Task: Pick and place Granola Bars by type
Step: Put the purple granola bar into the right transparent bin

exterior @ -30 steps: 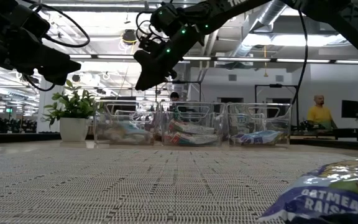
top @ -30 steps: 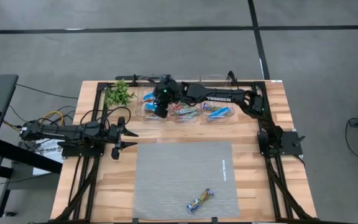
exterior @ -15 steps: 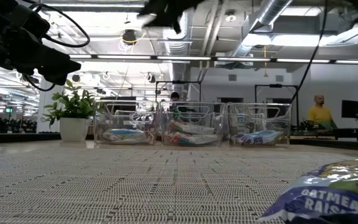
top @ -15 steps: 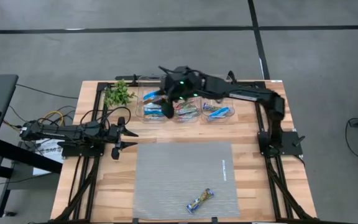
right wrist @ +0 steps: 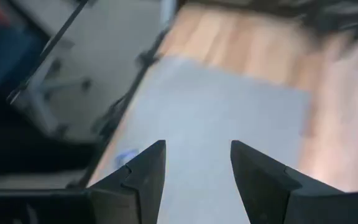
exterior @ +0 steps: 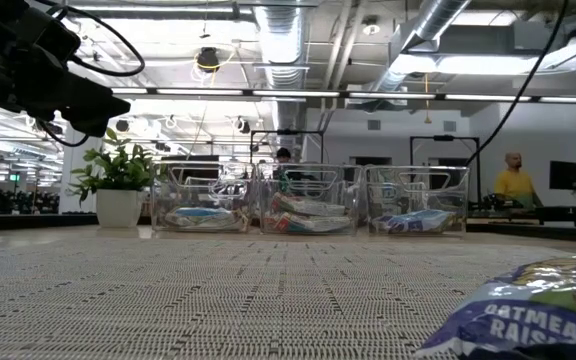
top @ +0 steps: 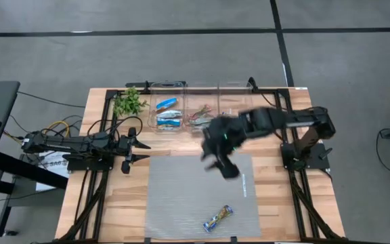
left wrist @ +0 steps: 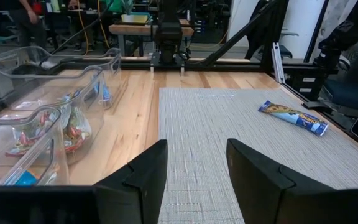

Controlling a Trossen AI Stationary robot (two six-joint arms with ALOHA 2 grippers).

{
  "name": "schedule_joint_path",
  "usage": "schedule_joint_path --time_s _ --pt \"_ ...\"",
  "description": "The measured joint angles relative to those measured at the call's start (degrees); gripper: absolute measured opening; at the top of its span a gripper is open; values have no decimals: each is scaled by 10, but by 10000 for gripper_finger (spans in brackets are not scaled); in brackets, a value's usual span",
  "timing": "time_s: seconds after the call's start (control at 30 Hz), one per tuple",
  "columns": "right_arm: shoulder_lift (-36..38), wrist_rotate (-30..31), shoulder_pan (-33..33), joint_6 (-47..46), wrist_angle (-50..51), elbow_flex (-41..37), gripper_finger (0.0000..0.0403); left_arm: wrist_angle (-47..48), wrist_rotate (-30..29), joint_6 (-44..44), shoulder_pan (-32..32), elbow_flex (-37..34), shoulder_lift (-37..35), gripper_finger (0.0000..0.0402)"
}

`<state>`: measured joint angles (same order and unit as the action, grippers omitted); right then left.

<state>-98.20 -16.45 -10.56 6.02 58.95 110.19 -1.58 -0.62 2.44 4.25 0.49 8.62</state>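
Observation:
One blue-silver-yellow granola bar [top: 217,217] lies flat on the grey mat near its near edge; it also shows in the low view [exterior: 528,310] and the left wrist view [left wrist: 293,117]. More bars lie in three clear bins at the far edge: blue ones in the left bin [top: 168,114], red-green-orange ones in the middle bin [top: 202,116], and the right bin [exterior: 416,202] holds others. My right gripper [top: 223,163] is open, high over the mat's far part, blurred and holding nothing [right wrist: 197,149]. My left gripper [top: 137,150] waits open at the mat's left [left wrist: 196,146].
A small potted plant [top: 130,102] stands left of the bins. The grey mat [top: 181,196] covers the table's middle and near part, with bare wood around it. A black frame rail runs along the table's sides. People show in the room beyond the bins [exterior: 513,182].
My right gripper has left the place over the left bin, risen out of the low view, and swung fast toward the table's near edge and to the right, now over the mat's far part. The bar on the mat has stayed where it was.

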Motion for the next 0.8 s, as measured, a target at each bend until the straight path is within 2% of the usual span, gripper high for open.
schedule_joint_path --time_s 0.23,0.47,0.8 --pt "0 6 -118 -37 79 0 185 0 0 0 0 0 0 157" --pt "-5 78 -210 -87 109 -26 198 0 0 2 0 0 0 157" --pt "-5 148 -247 -107 122 -36 198 0 0 3 0 0 0 157"
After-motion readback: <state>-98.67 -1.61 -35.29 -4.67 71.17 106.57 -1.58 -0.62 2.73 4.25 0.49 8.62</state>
